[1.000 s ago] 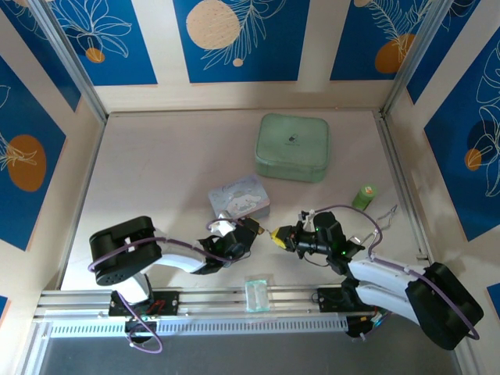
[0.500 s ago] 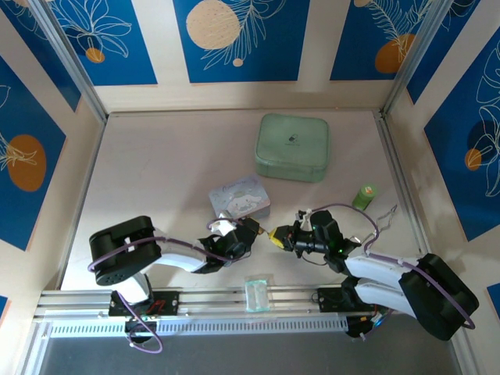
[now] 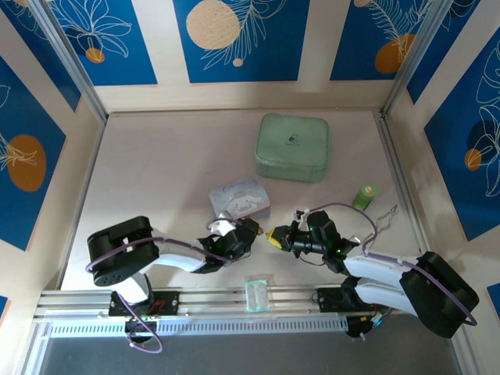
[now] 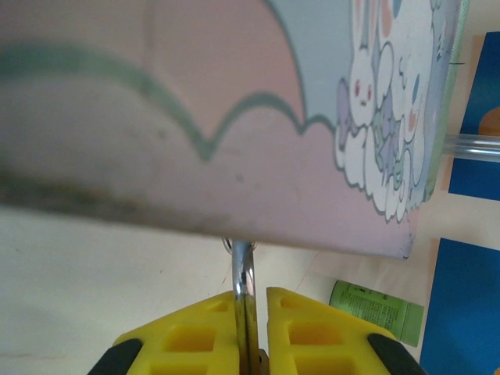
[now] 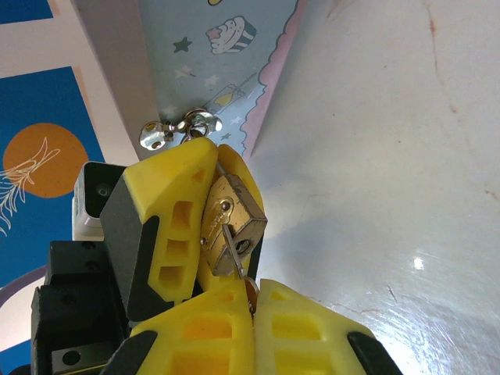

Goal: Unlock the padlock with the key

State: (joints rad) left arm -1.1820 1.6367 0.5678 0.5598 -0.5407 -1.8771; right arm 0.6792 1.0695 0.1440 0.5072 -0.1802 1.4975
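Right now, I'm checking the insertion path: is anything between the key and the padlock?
Nothing visible does. The key, pinched in the right gripper, lies against the padlock, which the left gripper holds. Whether its tip has gone in is unclear.

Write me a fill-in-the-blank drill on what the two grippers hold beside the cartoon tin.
1. The right gripper is shut on the small silvery ____.
2. The left gripper is shut on the brass ____.
3. The tin next to both grippers bears a cartoon ____.
4. The fingers of both grippers are ____ in colour.

Missing words: key; padlock; rabbit; yellow.
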